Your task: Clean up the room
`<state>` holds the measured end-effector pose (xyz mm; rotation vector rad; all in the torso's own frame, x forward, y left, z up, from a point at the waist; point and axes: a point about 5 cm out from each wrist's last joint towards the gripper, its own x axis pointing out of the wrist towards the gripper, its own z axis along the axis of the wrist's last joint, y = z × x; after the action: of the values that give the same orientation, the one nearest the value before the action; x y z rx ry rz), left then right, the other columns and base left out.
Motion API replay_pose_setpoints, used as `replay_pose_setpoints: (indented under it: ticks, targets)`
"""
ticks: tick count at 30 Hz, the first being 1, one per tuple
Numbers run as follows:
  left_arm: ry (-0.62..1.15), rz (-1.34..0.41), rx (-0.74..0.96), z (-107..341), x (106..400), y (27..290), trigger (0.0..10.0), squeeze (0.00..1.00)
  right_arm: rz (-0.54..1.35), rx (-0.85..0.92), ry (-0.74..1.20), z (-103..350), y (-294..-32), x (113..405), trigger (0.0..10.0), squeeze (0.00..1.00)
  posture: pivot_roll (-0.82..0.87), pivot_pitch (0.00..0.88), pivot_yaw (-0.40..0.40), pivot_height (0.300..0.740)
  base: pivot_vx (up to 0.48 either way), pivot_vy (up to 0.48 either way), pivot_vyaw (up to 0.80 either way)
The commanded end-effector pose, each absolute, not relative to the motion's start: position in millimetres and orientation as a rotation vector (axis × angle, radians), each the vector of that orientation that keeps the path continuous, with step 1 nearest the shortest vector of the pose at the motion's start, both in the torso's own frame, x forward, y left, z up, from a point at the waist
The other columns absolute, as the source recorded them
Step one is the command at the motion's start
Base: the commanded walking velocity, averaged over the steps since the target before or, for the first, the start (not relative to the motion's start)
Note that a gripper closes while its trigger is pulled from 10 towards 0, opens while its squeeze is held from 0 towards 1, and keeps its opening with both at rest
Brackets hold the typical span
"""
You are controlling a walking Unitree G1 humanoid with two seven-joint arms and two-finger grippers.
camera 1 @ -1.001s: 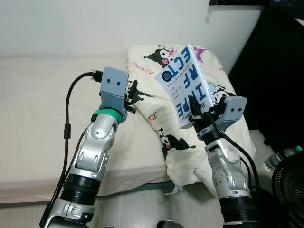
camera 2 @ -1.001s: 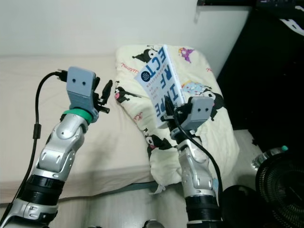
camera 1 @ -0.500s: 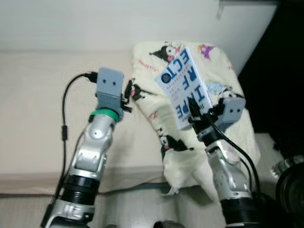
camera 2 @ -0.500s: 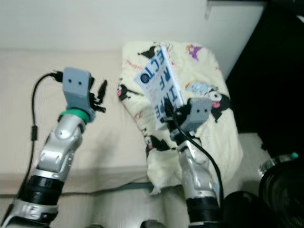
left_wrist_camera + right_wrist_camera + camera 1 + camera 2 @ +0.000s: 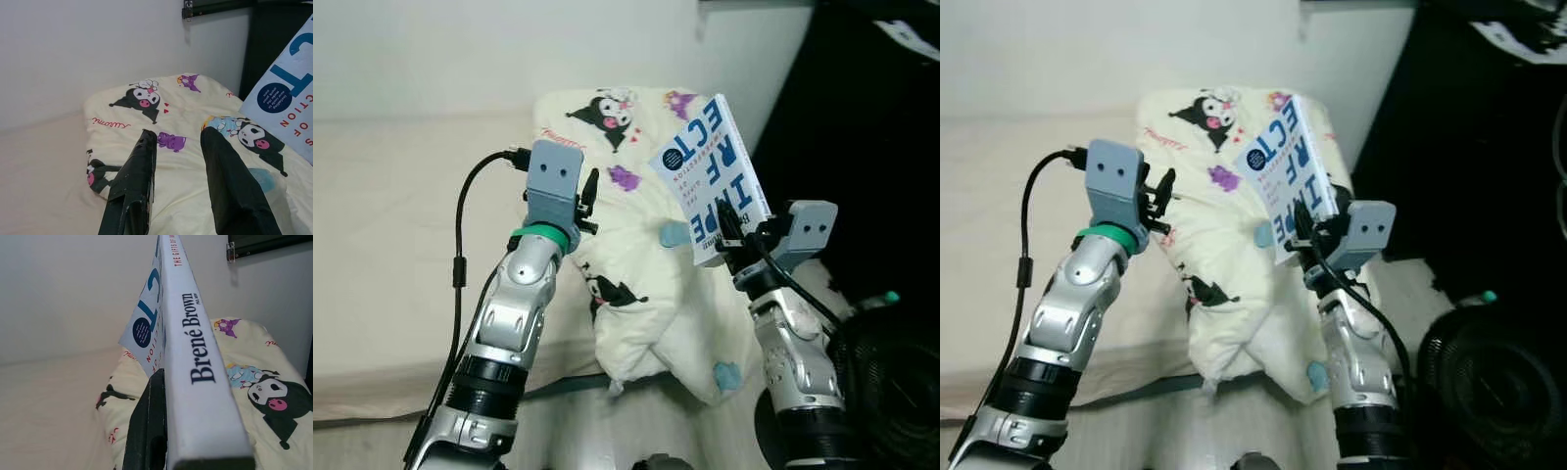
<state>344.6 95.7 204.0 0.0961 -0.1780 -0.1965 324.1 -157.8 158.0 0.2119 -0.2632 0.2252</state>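
Book: your right gripper (image 5: 728, 238) is clamping a white book (image 5: 713, 179) with big blue letters by its lower edge, and is holding it up, tilted, above the right side of the pillow (image 5: 636, 255). In the right wrist view you are seeing its spine (image 5: 195, 352) standing straight out from the fingers (image 5: 149, 431), with "Brené Brown" printed along it.
Left gripper: your left gripper (image 5: 587, 201) is hanging raised over the pillow's left side with its fingers (image 5: 134, 181) spread apart and nothing between them.
Pillow: you are looking at a pale yellow pillow printed with black cartoon characters, lying at the right end of the bed (image 5: 391, 225) against the white wall (image 5: 460, 49), its near corner drooping over the bed's edge.
Surroundings: you are standing with a black fan (image 5: 1489, 382) near the floor by your right arm, and dark furniture (image 5: 1489, 147) is rising beyond the pillow on that side.
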Motion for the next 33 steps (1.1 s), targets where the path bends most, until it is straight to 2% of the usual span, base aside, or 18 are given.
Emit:
replay_pose_setpoints:
  ticks: [1,13,16,17,19,25,30,33]
  targets:
    - [-0.151,-0.175,0.094,199,345,101,10.0,0.00,0.243,0.214,-0.289,162,-153,323,10.0,0.00,-0.05,0.032,0.042,0.738,0.000,0.000,0.00]
    - [-0.144,-0.217,0.073,196,343,97,10.0,0.00,0.229,0.211,-0.284,161,-152,324,10.0,0.00,-0.05,0.031,0.042,0.738,0.000,0.000,0.00]
    - [-0.022,-0.181,0.050,158,343,113,10.0,0.00,0.208,0.137,-0.199,137,-151,324,10.0,0.00,-0.05,0.030,0.041,0.738,0.000,0.000,0.00]
    - [-0.022,-0.181,0.050,158,343,113,10.0,0.00,0.208,0.137,-0.199,137,-151,324,10.0,0.00,-0.05,0.030,0.041,0.738,0.000,0.000,0.00]
    - [0.102,-0.124,0.127,115,338,134,10.0,0.00,0.114,0.049,-0.047,98,-158,320,10.0,0.00,-0.06,0.035,0.039,0.738,0.000,0.000,0.58]
    - [0.205,-0.107,0.198,77,321,155,10.0,0.00,0.011,-0.005,0.027,76,-163,311,10.0,0.00,-0.07,0.046,0.049,0.738,0.000,0.000,0.73]
    - [0.298,-0.152,0.255,43,296,167,10.0,0.00,0.059,-0.084,0.107,49,-151,297,10.0,0.00,-0.07,0.053,0.051,0.738,0.000,0.000,0.73]
    - [0.395,-0.129,0.297,18,286,178,10.0,0.00,0.093,-0.125,0.262,14,-150,281,10.0,0.00,-0.06,0.053,0.050,0.738,0.000,0.000,0.73]
